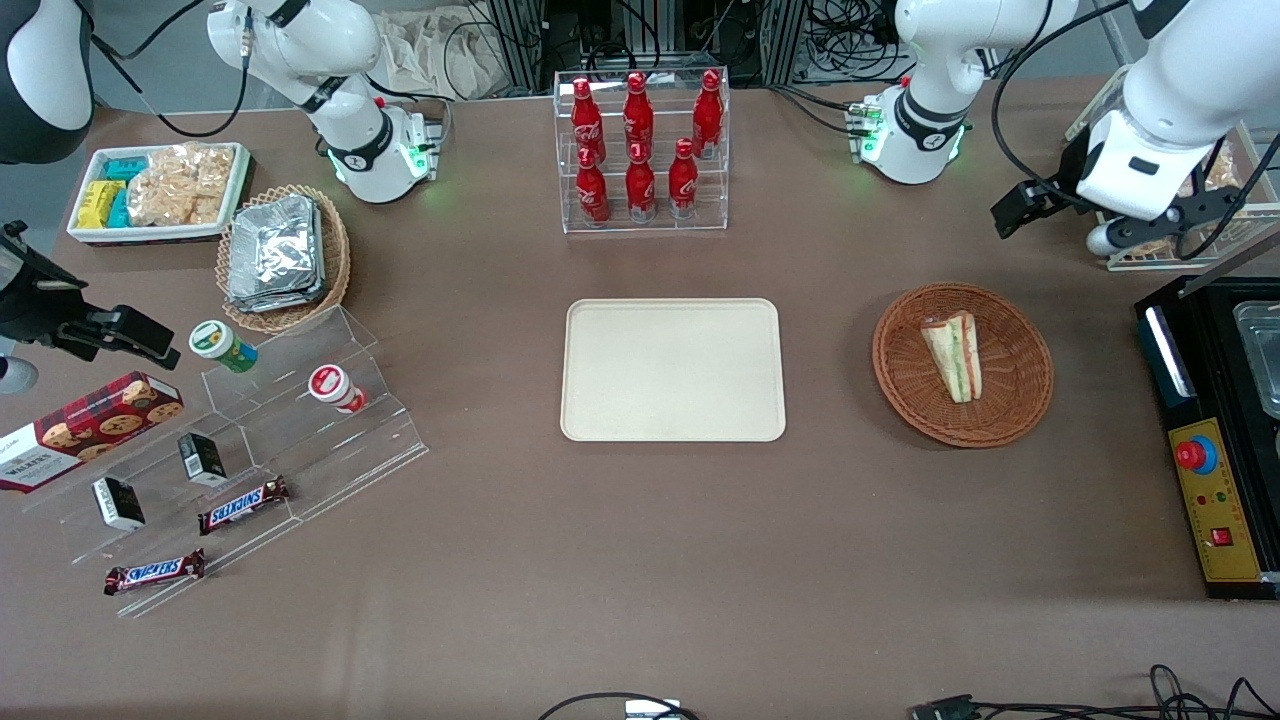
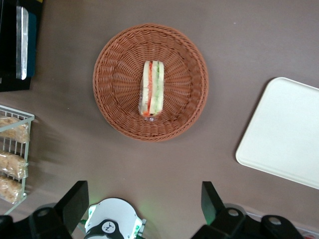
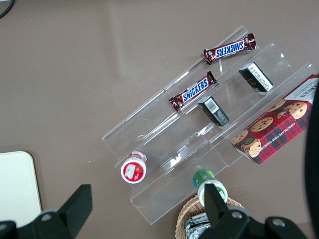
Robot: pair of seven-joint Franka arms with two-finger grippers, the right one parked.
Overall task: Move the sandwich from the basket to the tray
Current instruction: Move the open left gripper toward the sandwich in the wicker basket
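The sandwich [image 1: 955, 355] [image 2: 152, 91], a white wedge with green and pink-orange layers, lies on its side in the round reddish-brown basket [image 1: 1010, 420] [image 2: 114, 64]. The cream tray [image 1: 672, 370] [image 2: 286, 129] lies flat mid-table with nothing on it, beside the basket toward the parked arm's end. My left gripper [image 1: 1120, 215] [image 2: 144, 201] hangs high above the table, farther from the front camera than the basket and well apart from it. Its fingers stand wide open with nothing between them.
A clear rack of red bottles [image 1: 640, 150] stands farther back than the tray. A black appliance [image 1: 1215, 430] with a red button sits at the working arm's end. A wire rack of snacks [image 2: 12, 149] is near the arm's base [image 1: 915, 135].
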